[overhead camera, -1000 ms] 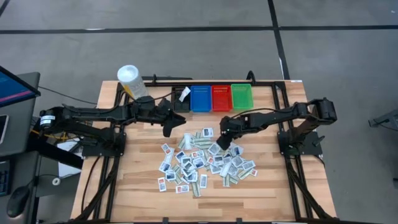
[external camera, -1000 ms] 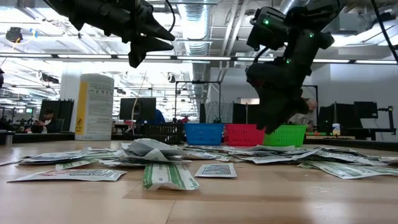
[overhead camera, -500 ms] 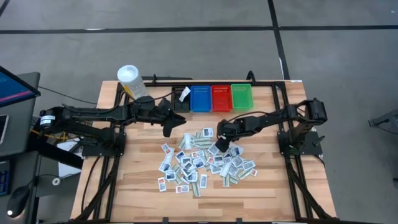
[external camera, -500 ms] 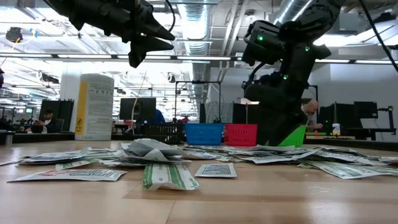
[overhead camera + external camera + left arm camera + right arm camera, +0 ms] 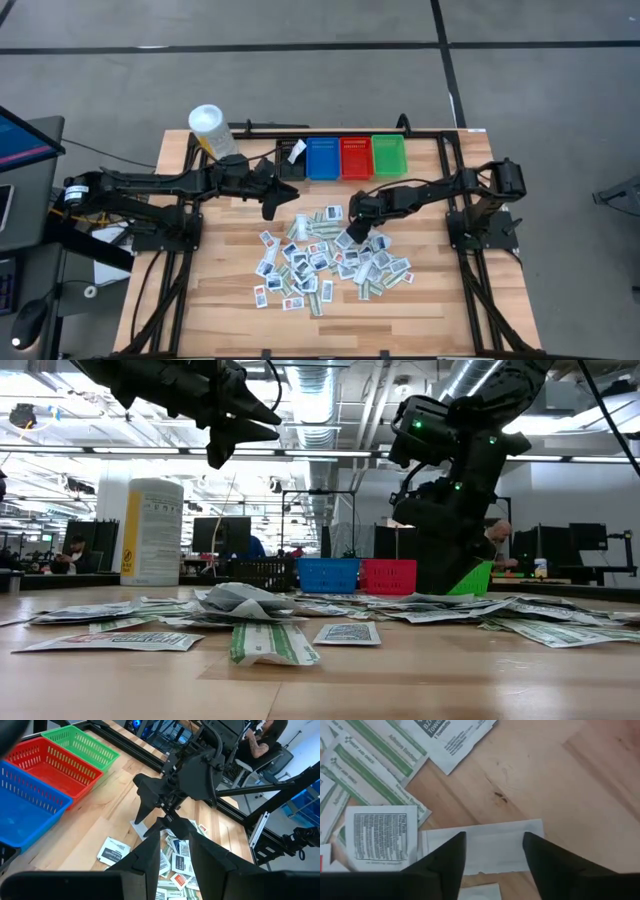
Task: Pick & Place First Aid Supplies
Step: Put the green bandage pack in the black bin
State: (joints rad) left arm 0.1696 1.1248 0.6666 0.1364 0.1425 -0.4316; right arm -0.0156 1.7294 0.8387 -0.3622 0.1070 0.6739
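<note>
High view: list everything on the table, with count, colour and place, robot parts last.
Small flat rectangular packets: dozens, white with blue, green or red marks, scattered mid-table.
Plastic mesh bins: four in a row at the far edge; black, blue, red, green. One packet sits in the black bin.
White cylindrical tub with yellow label: one, far left corner.
Wooden table: one, pale.
Left claw: dark, raised beside the pile's far-left edge.
Right claw: dark, open, down over a white packet at the pile's far-right side.
</note>
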